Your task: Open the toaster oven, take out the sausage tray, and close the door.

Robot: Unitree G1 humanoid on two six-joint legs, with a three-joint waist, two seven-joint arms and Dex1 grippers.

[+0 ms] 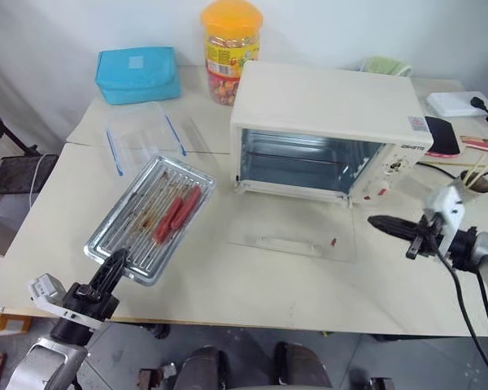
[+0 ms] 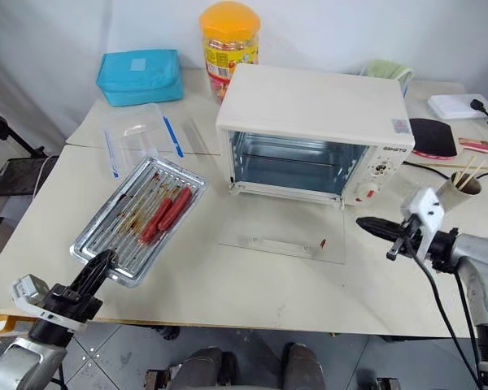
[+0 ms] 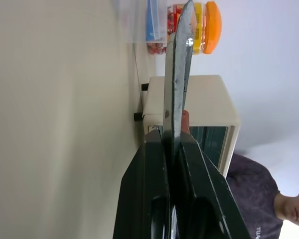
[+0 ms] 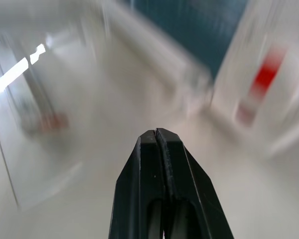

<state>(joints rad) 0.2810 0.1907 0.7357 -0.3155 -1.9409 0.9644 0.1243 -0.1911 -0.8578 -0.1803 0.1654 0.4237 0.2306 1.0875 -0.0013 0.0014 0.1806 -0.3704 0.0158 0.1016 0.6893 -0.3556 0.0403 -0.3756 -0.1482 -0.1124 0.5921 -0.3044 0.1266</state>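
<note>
Centrally, the toaster oven stood with its door flat on the tabletop; left fingers pinched the sausage tray edge at lower left; right fingers were closed, empty, at right. A clear container, blue pouch and orange-lidded jar occupied the upper left.

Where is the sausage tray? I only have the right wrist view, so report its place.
Observer: The sausage tray is out of the toaster oven, over the table to the oven's left.
Operator: Report what holds it.
Observer: The left end effector is shut on the tray's near rim.
Operator: Give me the door's state.
Observer: The door is folded down flat in front of the oven, with the right end effector off its right side.
</note>
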